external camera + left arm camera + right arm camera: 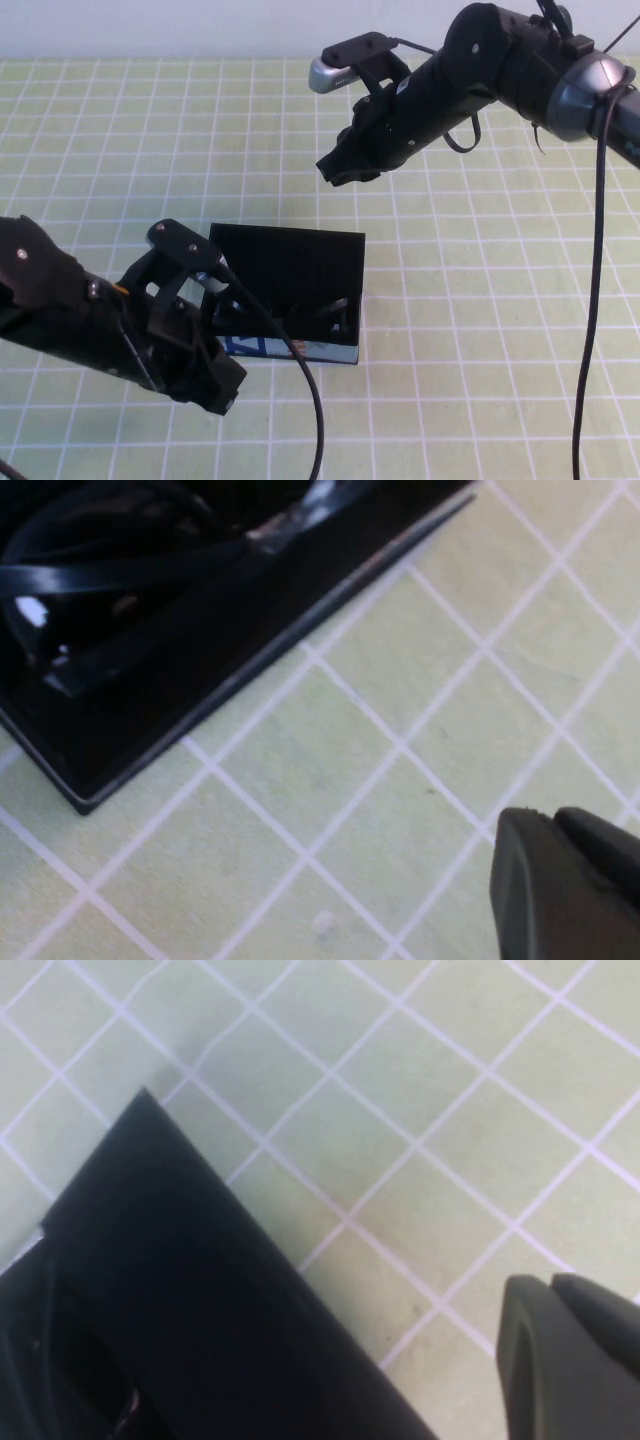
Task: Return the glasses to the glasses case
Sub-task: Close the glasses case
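The glasses case stands open in the middle of the table, its flap lid raised at the back and its light-blue front side facing me. The black glasses lie inside it. In the left wrist view they show as glossy black frames within the case. My left gripper is shut and empty, just in front of the case's front-left corner; its tips hang over bare cloth. My right gripper hovers shut and empty above and behind the case. Its tips are beside the black lid.
A pale green cloth with a white grid covers the table. The left arm's cable loops over the case's front edge toward the near side. The right arm's cable hangs down at the right.
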